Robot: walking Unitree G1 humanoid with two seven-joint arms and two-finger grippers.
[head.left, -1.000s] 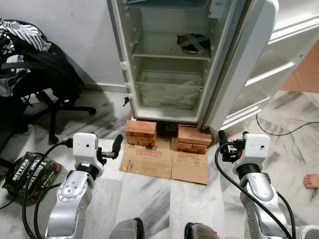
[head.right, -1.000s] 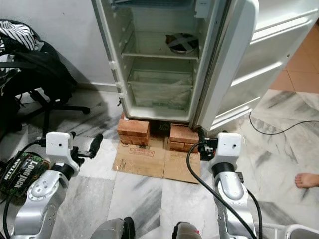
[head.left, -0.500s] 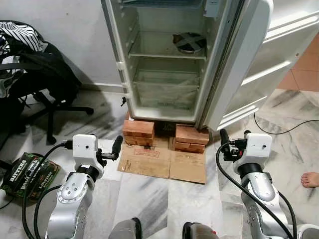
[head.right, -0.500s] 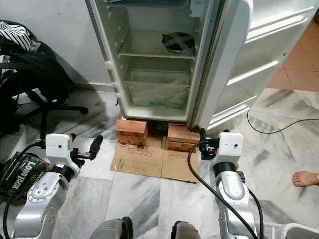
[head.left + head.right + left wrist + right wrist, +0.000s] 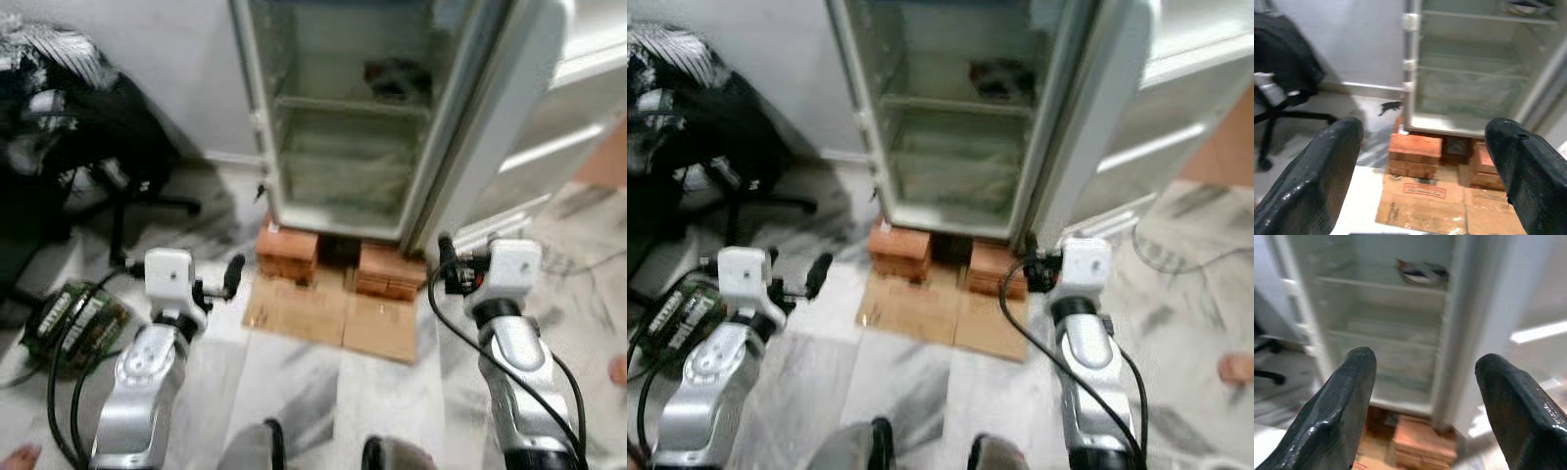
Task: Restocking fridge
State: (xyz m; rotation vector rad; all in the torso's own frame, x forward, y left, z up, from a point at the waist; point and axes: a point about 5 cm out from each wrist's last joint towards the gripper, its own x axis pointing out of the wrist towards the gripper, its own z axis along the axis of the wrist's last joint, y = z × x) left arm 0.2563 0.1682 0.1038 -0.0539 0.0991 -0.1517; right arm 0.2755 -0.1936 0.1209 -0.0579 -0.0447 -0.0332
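Observation:
The white fridge (image 5: 343, 147) stands open ahead, its door (image 5: 509, 117) swung to the right. Its glass shelves are bare apart from a dark round dish (image 5: 397, 78) on an upper shelf. A green printed box (image 5: 73, 318) lies on the floor at my left. My left gripper (image 5: 1425, 142) is held out low, open and holding nothing, left of the cardboard. My right gripper (image 5: 1425, 367) is open too, near the foot of the door and pointing into the fridge.
The fridge rests on red bricks (image 5: 289, 253), with flattened cardboard (image 5: 333, 313) in front. A black office chair (image 5: 88, 147) piled with clothes stands at the left. A person's bare foot (image 5: 1236, 368) is at the right. The floor is marble tile.
The whole picture has shifted and blurred, so the camera is moving. Both arms have moved a little, and the grippers stay open.

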